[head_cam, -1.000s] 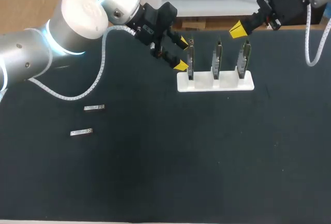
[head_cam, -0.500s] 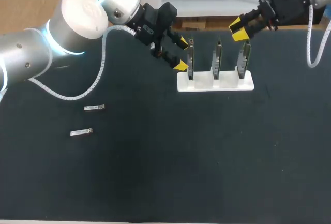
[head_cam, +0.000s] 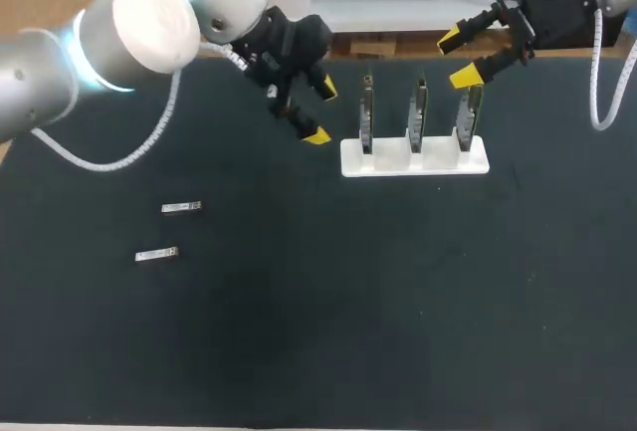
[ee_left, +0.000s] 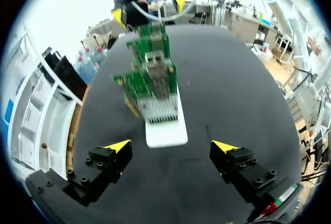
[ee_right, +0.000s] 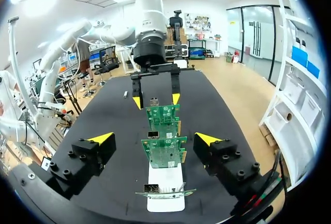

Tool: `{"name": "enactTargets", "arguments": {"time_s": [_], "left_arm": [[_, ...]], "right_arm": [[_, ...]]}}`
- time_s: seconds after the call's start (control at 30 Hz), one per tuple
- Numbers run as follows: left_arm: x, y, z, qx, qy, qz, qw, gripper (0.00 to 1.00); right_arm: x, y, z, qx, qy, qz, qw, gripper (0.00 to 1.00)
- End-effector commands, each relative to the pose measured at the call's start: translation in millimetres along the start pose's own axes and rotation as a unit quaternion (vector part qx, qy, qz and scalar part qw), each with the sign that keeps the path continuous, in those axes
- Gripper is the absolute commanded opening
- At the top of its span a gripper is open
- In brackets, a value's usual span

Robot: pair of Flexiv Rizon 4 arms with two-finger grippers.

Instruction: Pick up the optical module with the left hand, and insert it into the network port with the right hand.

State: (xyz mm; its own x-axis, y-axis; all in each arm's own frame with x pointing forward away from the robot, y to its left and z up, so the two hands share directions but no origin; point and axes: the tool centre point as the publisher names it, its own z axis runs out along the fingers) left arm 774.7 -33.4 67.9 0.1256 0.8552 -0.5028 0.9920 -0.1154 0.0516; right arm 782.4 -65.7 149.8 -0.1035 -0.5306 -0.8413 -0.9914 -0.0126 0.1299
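Head view: The dark bench point(head_cam: 299, 331) carries a white holder point(head_cam: 413, 160) at the far middle, with three circuit boards point(head_cam: 419, 107) standing upright in a row. Two optical modules point(head_cam: 181, 208) lie flat on the bench, well apart from the holder at its 8 o'clock, untouched by either arm. The left end effector point(head_cam: 322, 112) hangs at the holder's 10 o'clock, near the leftmost board, with its fingers apart and nothing between them. The right end effector point(head_cam: 458, 58) hangs at the holder's 1 o'clock, above the rightmost board, also spread and empty.

Left wrist view: The left end effector point(ee_left: 171, 146) is spread wide. The holder point(ee_left: 165, 131) and its boards point(ee_left: 152, 79) lie ahead at its 12 o'clock, and a metal network port point(ee_left: 156, 66) shows on the nearest board. The right end effector point(ee_left: 149, 6) is beyond the row.

Right wrist view: The right end effector point(ee_right: 154, 138) is spread around the row of boards point(ee_right: 163, 151) without touching them. The left end effector point(ee_right: 156, 100) stands open at the row's far end. One of the optical modules point(ee_right: 125, 94) lies beyond, at 11 o'clock.
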Motion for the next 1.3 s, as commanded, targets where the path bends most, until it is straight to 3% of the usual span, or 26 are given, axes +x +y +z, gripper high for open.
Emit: {"name": "enactTargets", "arguments": {"time_s": [0.03,0.37,0.77,1.03,1.3], "left_arm": [[19.8,-23.4,-19,-0.016,0.044,-0.006,0.999,1.0],[82.1,-73.7,-50,-0.046,0.136,-0.037,0.989,1.0],[137.6,-128.1,-64,-0.041,0.191,-0.095,0.976,1.0],[161.3,-141.2,-61,-0.039,0.231,-0.119,0.965,1.0],[177.5,-140.3,-55,-0.029,0.26,-0.127,0.957,1.0]], "right_arm": [[0,2,0,0.002,0.0,-0.001,1.0,1.0],[0,2,0,0.002,0.0,-0.001,1.0,1.0],[0,2,0,0.002,0.0,-0.001,1.0,1.0],[0,2,0,0.002,0.0,-0.001,1.0,1.0],[0,2,0,0.002,0.0,-0.001,1.0,1.0]]}}
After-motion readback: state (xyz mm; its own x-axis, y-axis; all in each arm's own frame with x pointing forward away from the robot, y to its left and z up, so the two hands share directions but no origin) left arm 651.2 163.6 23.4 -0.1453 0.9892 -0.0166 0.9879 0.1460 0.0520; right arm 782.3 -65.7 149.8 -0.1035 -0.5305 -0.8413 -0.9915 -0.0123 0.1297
